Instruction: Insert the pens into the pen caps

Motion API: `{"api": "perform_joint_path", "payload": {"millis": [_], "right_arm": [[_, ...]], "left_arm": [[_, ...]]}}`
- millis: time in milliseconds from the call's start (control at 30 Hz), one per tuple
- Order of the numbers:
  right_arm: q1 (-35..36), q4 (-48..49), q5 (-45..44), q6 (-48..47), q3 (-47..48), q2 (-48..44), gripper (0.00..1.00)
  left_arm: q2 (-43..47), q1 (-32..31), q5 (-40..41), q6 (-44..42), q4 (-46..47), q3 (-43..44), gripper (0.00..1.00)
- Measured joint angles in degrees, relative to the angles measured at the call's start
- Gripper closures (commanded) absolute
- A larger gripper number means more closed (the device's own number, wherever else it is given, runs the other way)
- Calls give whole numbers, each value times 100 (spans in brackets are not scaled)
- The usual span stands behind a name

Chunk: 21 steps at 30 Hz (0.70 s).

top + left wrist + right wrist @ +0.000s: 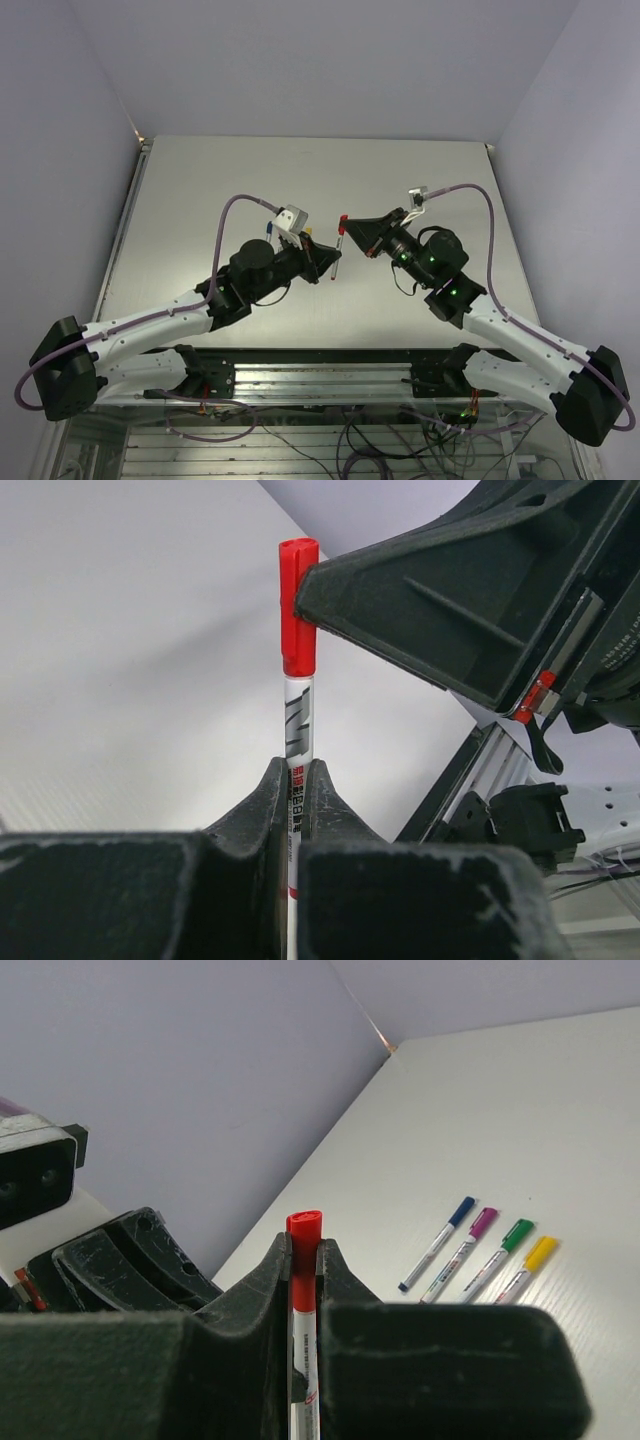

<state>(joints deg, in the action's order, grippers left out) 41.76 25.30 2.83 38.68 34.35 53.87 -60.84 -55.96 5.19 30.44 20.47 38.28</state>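
Left tool [295,780] clamped on slim pen barrel [298,730], right tool [303,1260] pinching its ribbed red cap [303,1260]

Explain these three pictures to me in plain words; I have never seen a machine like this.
This is a robot with two arms bolted at a table's near edge. One picture looks down from above; the other two come from cameras on each wrist.

The left gripper is shut on a pale pen. The right gripper is shut on the red cap at that pen's end, so both arms hold one pen in mid-air.

On the table lie four more pens side by side, capped in blue, magenta, green and yellow.
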Motion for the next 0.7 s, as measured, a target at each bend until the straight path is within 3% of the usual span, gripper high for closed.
{"api": "perform_joint_path", "payload": {"millis": [533, 600, 700], "right_arm": [[188, -260, -457, 9, 101, 369, 100], [227, -387, -570, -24, 236, 446, 94], [302, -656, -815, -90, 496, 566, 72]], "left_arm": [[-92, 378, -376, 68, -243, -90, 93], [-98, 409, -374, 96, -240, -90, 93], [-98, 463, -369, 151, -236, -87, 93]]}}
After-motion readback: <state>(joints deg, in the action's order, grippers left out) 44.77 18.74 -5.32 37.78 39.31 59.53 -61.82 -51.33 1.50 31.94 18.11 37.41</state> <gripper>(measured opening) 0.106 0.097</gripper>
